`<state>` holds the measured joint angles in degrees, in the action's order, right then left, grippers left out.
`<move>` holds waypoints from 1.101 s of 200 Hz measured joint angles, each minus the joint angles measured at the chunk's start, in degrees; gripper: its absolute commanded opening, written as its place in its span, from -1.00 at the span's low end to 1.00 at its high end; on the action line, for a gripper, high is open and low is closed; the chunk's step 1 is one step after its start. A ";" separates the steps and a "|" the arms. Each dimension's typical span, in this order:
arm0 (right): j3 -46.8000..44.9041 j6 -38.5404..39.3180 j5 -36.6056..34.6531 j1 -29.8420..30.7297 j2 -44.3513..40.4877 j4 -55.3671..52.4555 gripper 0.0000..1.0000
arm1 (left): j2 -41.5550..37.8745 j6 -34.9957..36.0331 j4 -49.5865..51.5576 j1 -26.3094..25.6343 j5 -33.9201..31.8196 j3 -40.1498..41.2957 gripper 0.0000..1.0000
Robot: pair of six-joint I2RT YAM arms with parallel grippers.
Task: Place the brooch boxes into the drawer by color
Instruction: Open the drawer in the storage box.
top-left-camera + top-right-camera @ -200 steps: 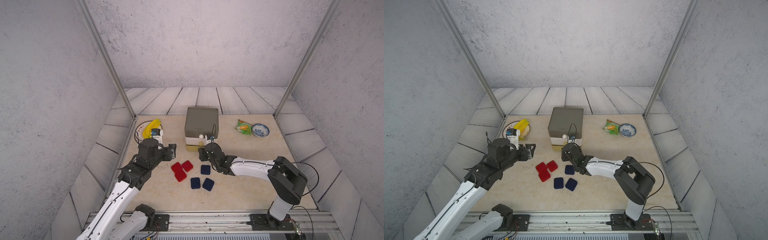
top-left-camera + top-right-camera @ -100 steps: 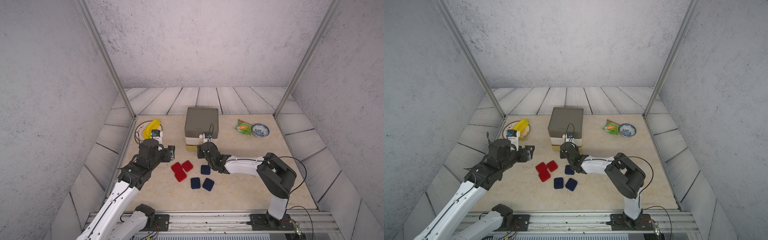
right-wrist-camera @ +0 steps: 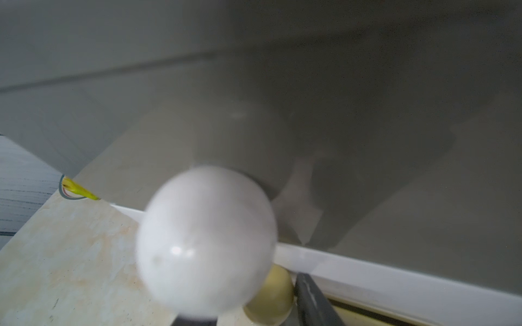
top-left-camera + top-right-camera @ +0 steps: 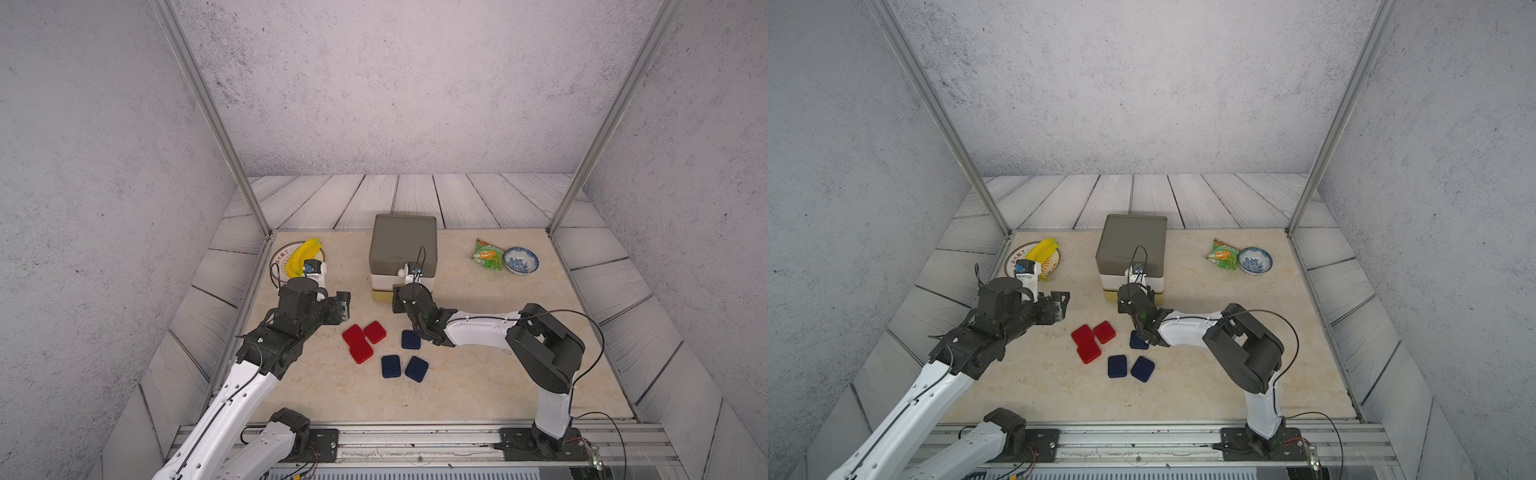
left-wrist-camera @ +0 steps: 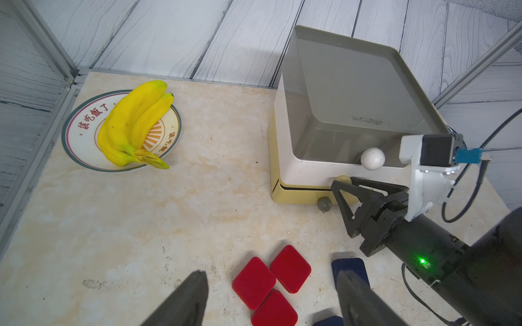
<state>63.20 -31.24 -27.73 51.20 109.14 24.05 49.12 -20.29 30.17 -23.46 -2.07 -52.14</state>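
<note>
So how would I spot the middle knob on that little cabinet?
Find the small three-tier cabinet at the middle back of the table. On its front, the white middle tier carries the pale yellow knob, between a white knob above and a grey knob below.

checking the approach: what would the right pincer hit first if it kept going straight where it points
probably the yellow knob on the white tier, sitting at the right pincer tips; contact unclear
</note>
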 measured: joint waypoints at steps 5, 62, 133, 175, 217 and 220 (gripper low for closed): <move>0.17 0.00 -0.17 0.07 0.17 -0.17 -0.02 | 0.00 0.00 0.02 0.00 0.02 0.00 0.57; 0.81 -0.35 -2.29 0.35 0.92 -0.63 -0.25 | 0.20 0.26 0.04 0.00 0.52 0.00 0.57; 0.63 -1.60 -3.45 0.52 1.01 -0.57 -0.66 | 0.52 0.55 0.07 0.00 1.31 0.00 0.57; -1.62 -2.78 -2.38 0.44 -0.17 1.31 -0.68 | 0.55 0.57 0.07 0.04 1.31 0.00 0.57; -5.62 -4.96 0.81 0.63 -4.90 -1.27 -0.69 | 0.59 0.55 0.02 0.11 1.31 0.00 0.57; -6.10 -5.07 0.92 0.74 -5.38 -1.36 -0.69 | 0.59 0.55 0.02 0.11 1.31 0.00 0.57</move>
<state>57.10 -36.32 -26.81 51.94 103.77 22.70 49.71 -19.75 30.20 -23.35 -0.75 -52.14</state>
